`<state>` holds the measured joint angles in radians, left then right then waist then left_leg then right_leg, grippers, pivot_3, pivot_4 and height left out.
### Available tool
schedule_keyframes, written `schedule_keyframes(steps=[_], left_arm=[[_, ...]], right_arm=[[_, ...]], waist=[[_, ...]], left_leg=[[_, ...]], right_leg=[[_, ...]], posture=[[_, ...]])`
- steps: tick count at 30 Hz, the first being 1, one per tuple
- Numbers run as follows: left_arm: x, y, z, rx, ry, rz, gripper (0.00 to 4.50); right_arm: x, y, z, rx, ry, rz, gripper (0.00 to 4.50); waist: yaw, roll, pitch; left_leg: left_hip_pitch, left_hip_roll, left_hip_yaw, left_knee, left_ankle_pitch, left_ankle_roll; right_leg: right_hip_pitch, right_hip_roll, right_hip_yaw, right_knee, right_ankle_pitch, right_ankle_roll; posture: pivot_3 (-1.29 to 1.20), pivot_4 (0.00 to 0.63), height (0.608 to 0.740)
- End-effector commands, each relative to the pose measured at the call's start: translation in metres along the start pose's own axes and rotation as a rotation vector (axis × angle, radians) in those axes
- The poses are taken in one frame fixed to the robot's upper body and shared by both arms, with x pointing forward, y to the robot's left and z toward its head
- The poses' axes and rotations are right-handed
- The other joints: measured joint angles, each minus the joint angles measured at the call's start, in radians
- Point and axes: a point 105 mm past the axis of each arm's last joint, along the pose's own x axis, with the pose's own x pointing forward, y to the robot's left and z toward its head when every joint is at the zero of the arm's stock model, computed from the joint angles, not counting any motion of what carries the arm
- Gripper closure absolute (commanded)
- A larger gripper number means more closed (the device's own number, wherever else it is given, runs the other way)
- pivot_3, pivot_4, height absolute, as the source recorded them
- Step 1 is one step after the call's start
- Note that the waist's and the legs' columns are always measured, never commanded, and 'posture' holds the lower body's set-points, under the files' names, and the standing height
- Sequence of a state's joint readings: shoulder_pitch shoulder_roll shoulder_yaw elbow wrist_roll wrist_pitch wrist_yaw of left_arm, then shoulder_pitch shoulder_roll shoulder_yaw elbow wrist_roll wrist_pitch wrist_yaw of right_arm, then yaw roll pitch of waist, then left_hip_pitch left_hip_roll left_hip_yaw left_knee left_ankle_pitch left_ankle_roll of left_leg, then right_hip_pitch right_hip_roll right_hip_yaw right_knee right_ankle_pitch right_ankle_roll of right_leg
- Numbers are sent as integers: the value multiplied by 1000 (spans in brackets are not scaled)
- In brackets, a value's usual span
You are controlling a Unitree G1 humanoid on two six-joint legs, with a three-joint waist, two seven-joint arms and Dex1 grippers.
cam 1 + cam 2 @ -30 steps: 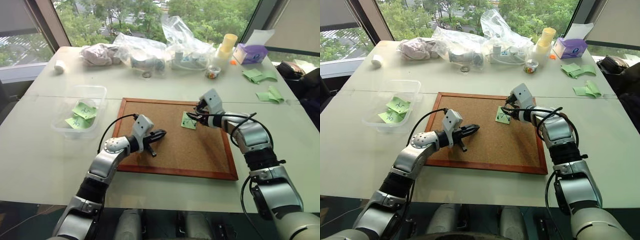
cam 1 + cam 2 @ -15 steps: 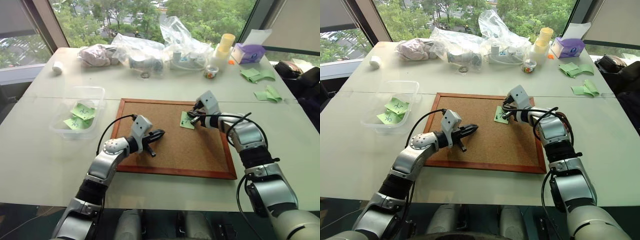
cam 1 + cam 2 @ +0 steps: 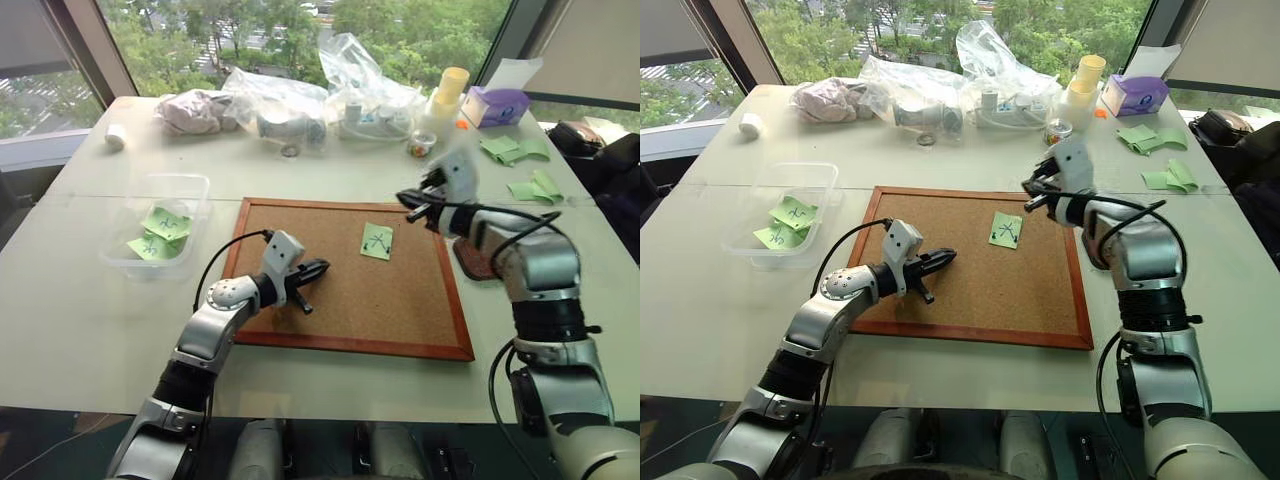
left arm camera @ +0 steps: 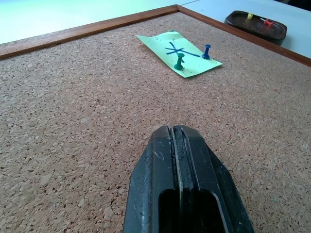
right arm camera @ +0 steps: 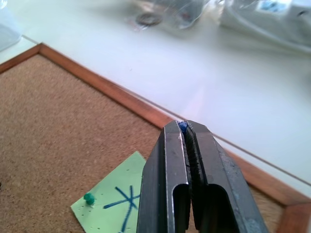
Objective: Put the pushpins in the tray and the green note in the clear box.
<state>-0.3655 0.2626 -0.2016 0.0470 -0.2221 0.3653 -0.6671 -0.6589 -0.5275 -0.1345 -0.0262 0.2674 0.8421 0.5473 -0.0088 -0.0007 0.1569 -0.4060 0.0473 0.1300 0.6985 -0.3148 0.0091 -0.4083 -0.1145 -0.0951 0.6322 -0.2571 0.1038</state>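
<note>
One blue pushpin (image 5: 182,126) sits pinched at the very tip of my right end effector (image 3: 411,211), raised over the far edge of the cork board (image 3: 340,300). The tray (image 4: 243,26) lies just beside the board's right edge. With so slight a hold, the pin could slip out and roll across the surface (image 3: 300,170). Two more pushpins (image 4: 180,61) hold the green note (image 3: 377,241) to the board. My left end effector (image 4: 175,133) is pressed together, empty.

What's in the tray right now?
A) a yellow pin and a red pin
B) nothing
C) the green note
A: the tray holds a yellow pin and a red pin, while the green note lies on the cork board.
</note>
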Motion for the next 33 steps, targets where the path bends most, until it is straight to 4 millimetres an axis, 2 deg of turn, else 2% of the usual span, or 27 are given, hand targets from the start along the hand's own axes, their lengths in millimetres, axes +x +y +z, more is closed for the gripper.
schedule_keyframes(steps=[1, 4, 8, 13, 20, 24, 28, 33], left_arm=[[-1, -4, -26, -48, 87, 2, 4500], [-1, -5, -26, -46, 87, 0, 4500], [-1, -6, -27, -37, 87, -9, 4500], [0, -6, -27, -26, 84, -16, 4500], [0, -5, -27, -22, 84, -13, 4500], [-2, -4, -28, -21, 87, -7, 4500], [-1, -5, -28, -23, 86, -7, 4500], [0, -7, -28, -27, 84, -12, 4500]], right_arm=[[-26, -24, 0, 17, -8, -104, 4470], [-42, -41, -14, 22, 34, -164, 4470], [-68, -65, -54, 62, 144, -249, 4470], [-73, -66, -90, 114, 213, -258, 4470], [-73, -64, -105, 164, 226, -249, 4470], [-73, -63, -96, 166, 199, -240, 3117], [-73, -61, -78, 134, 156, -221, 1186], [-69, -47, -47, 77, 89, -147, 1186]], waist=[[1, 1, -1], [-2, 5, -3], [-1, 6, -4], [-2, 10, -6], [-2, 10, -6], [-2, 10, -6], [-2, 10, -6], [-2, 10, -7]], left_leg=[[0, 0, 0, 0, 0, 0], [0, 0, 0, 0, 0, 0], [1, 0, 0, -1, 0, 1], [3, 0, 0, -1, -1, 1], [3, 0, -1, -1, -1, 2], [4, 0, -1, -1, -1, 2], [4, 0, -1, -1, -1, 2], [4, 0, -1, -1, -1, 2]], right_leg=[[0, 0, 0, 0, 0, 0], [0, 0, 0, 0, 0, 0], [0, 0, 0, -1, 0, 0], [2, 0, 1, 0, 0, 0], [2, 0, 1, -1, 0, 0], [2, 0, 1, -1, 0, 0], [2, 0, 1, -1, 0, 0], [2, 0, 2, -1, 0, 0]], posture=[[0, 150, 740], [0, 150, 740], [0, 150, 740], [0, 150, 740], [0, 150, 740], [0, 150, 740], [0, 150, 740], [0, 150, 740]])
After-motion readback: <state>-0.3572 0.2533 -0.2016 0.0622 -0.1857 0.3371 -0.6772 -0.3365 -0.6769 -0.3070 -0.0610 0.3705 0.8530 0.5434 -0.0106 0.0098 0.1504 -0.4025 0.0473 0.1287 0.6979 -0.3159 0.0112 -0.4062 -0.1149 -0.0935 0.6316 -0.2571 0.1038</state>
